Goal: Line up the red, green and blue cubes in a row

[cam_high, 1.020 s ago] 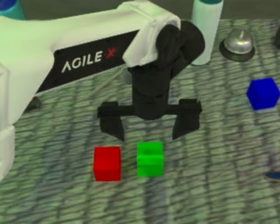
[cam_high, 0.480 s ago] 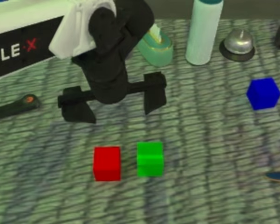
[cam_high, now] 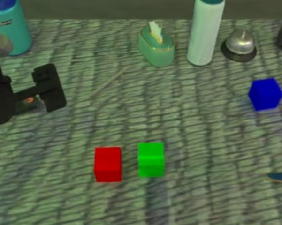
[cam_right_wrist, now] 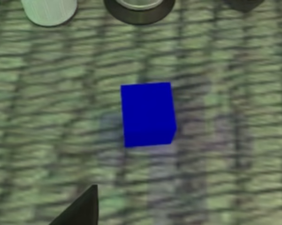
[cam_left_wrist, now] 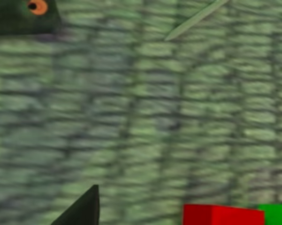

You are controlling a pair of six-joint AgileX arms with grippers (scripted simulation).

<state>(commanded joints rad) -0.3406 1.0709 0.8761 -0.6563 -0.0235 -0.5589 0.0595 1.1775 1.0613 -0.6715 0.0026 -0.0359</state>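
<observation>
The red cube (cam_high: 108, 164) and the green cube (cam_high: 151, 160) sit side by side on the woven mat, a narrow gap between them. Both show at the edge of the left wrist view, red cube (cam_left_wrist: 223, 214) and green cube (cam_left_wrist: 277, 213). The blue cube (cam_high: 265, 93) lies apart at the right, below the bell. My left gripper (cam_high: 9, 101) hovers at the far left edge, open and empty, one finger (cam_high: 49, 87) showing. The right arm is outside the top view. Its gripper (cam_right_wrist: 141, 219) hangs above the blue cube (cam_right_wrist: 147, 114), open, one fingertip (cam_right_wrist: 86, 209) showing.
Along the back stand a teal bottle (cam_high: 8, 21), a green tissue holder (cam_high: 156, 46), a white bottle (cam_high: 205, 30) and a silver bell (cam_high: 239, 43). A dark tool with an orange dot (cam_high: 29, 100) lies under the left gripper. A blue item (cam_high: 279, 177) pokes in at the right edge.
My left arm has drawn back from above the red and green cubes to the far left, gripper still open. None of the cubes moved.
</observation>
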